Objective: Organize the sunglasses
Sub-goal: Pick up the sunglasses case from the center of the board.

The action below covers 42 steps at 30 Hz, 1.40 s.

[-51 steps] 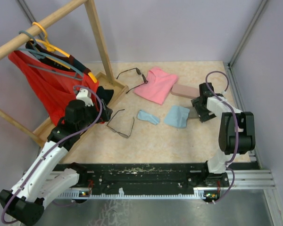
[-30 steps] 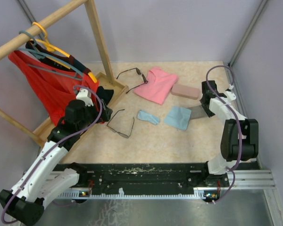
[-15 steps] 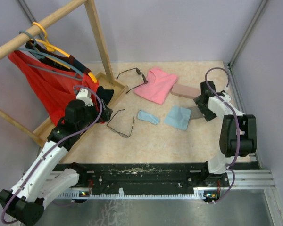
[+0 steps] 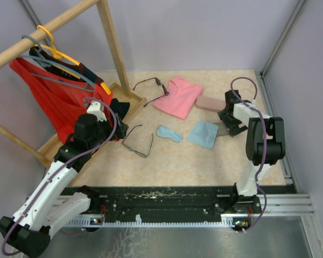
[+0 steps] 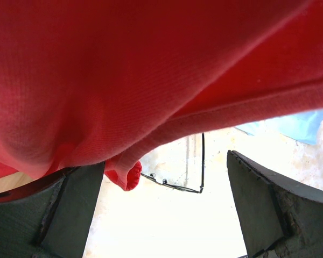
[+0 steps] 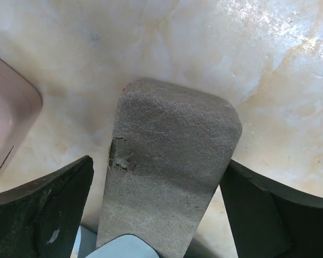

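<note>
One pair of sunglasses (image 4: pixel 138 141) lies open on the table just right of my left gripper (image 4: pixel 119 129). In the left wrist view its thin frame (image 5: pixel 189 186) shows ahead between my open fingers (image 5: pixel 70 209), partly hidden by red cloth. A second pair of sunglasses (image 4: pixel 151 85) lies at the back by the wooden post. My right gripper (image 4: pixel 225 123) is low over the grey case (image 6: pixel 167 161), open, with a finger (image 6: pixel 48 209) on each side of it and a gap showing on the left.
A pink case (image 4: pixel 208 103) lies behind the grey one, its corner (image 6: pixel 8 129) showing in the right wrist view. Two light-blue cloths (image 4: pixel 203 133) (image 4: pixel 168 133) and a pink garment (image 4: pixel 178 95) lie mid-table. A red garment (image 4: pixel 54 102) hangs from the wooden rack (image 4: pixel 112 45) at the left.
My right gripper's jaws have widened around the grey case, and the wrist has swung slightly left over it. The left arm and both pairs of sunglasses have not moved.
</note>
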{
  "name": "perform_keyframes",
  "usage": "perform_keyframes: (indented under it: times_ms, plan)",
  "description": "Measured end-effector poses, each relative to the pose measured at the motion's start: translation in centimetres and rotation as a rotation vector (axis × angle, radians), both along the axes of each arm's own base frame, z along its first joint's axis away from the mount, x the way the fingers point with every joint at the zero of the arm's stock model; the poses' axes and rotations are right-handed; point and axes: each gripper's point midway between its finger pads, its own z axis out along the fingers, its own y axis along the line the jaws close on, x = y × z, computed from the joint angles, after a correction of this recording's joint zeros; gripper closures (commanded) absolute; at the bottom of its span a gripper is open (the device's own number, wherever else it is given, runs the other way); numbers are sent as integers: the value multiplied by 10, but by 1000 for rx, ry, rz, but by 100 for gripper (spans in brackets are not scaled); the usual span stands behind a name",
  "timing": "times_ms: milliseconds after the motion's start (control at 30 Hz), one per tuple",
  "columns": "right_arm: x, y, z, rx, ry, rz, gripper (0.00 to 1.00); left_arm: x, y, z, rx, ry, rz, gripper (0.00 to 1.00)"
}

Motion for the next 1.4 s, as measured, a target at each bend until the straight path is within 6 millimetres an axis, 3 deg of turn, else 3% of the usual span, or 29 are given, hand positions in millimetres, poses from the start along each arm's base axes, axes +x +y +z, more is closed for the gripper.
perform_keyframes:
  times_ms: [233, 433, 600, 767, 967, 1133, 1400]
  plan:
    - [-2, -4, -1, -20, 13, -13, 24, 0, 0, 0, 0, 0, 0, 0]
    - [-4, -18, 5, -99, 2, -45, 42, 0, 0, 0, 0, 0, 1, 0]
    - [-7, -41, 35, -222, -59, -76, 44, 0, 0, 0, 0, 0, 1, 0]
    - [-9, -59, 79, -341, -144, -90, 50, 0, 1, 0, 2, 0, 4, 0]
    - [-17, -59, 107, -416, -171, -19, 53, 0, 1, 0, 2, -1, 5, 0]
    - [-26, -25, 116, -375, -181, 235, 58, 0, 1, 0, 2, -1, 5, 0]
    - [-57, 97, 100, -226, -196, 795, 59, 1, 0, -2, 4, 7, 1, 0]
